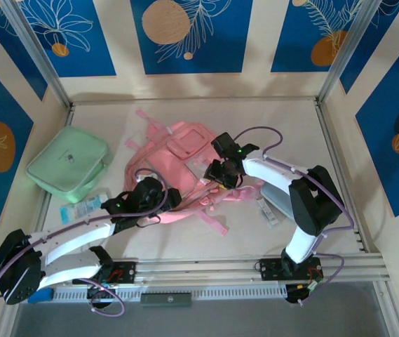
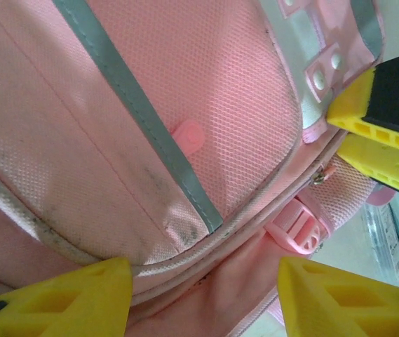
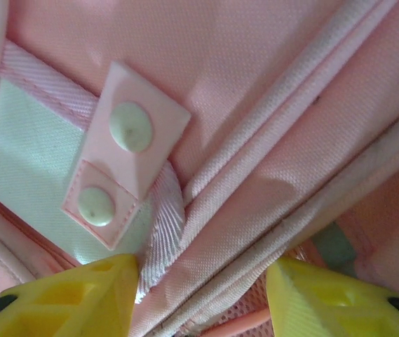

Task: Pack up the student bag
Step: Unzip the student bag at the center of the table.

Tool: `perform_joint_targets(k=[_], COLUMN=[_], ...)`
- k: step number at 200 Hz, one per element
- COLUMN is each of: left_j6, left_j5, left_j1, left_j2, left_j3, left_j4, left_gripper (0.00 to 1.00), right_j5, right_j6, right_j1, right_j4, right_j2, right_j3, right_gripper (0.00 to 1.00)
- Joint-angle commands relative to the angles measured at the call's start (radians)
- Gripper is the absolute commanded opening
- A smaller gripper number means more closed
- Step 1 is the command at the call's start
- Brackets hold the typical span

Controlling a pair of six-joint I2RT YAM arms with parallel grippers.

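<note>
The large pink fabric backpack (image 1: pixel 178 149) lies flat between the arms, near-left edge under the left gripper (image 1: pixel 156 198), right edge under the right gripper (image 1: pixel 220 173), both jaws half-spread, pinching nothing.

The top external camera is looking down from above and behind the arm bases, taking in the whole table (image 1: pixel 290 133), with the student bag (image 1: pixel 178 151) lying mid-frame. The left wrist camera is peering past the left gripper (image 2: pixel 203 302) at the frame's bottom, very near the bag's grey-striped front; the right gripper (image 2: pixel 381 137) is showing at its right edge. The right wrist camera is sitting even nearer, seemingly over a snap tab (image 3: pixel 125 151). All three are sharing the bag.
</note>
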Motion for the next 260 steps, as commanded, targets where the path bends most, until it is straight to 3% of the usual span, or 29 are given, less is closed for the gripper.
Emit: perform_joint_targets(k=[1, 41, 61, 105, 128, 182, 228, 260], left_j6=[-0.018, -0.019, -0.019, 0.012, 0.047, 0.175, 0.268, 0.342], left_j5=[-0.042, -0.064, -0.068, -0.076, -0.051, 0.075, 0.093, 0.047], left_j1=[-0.007, -0.005, 0.002, 0.036, 0.082, 0.269, 0.330, 0.342], left_j2=[0.001, -0.001, 0.003, 0.031, 0.085, 0.237, 0.234, 0.194], left_j3=[-0.043, -0.059, -0.083, -0.095, -0.083, 0.046, 0.206, 0.335], left_j4=[0.033, -0.008, 0.002, 0.012, 0.029, 0.075, 0.012, -0.208], left_gripper=[0.58, 0.59, 0.60, 0.60, 0.60, 0.60, 0.60, 0.64], right_j5=[-0.024, -0.024, -0.032, -0.055, -0.136, -0.269, -0.320, -0.234], right_j6=[0.015, 0.009, 0.010, 0.007, 0.007, 0.063, 0.093, 0.181], right_j1=[-0.019, -0.014, -0.012, -0.011, -0.017, -0.046, -0.070, -0.053], right_j4=[0.070, 0.109, 0.115, 0.138, 0.210, 0.366, 0.428, 0.448], right_j2=[0.032, 0.048, 0.045, 0.004, -0.031, -0.182, -0.198, -0.233], right_j3=[-0.004, -0.018, -0.019, -0.038, -0.066, -0.158, -0.173, -0.218], right_gripper=[0.50, 0.43, 0.28, 0.07, 0.00, 0.00, 0.00, 0.00])
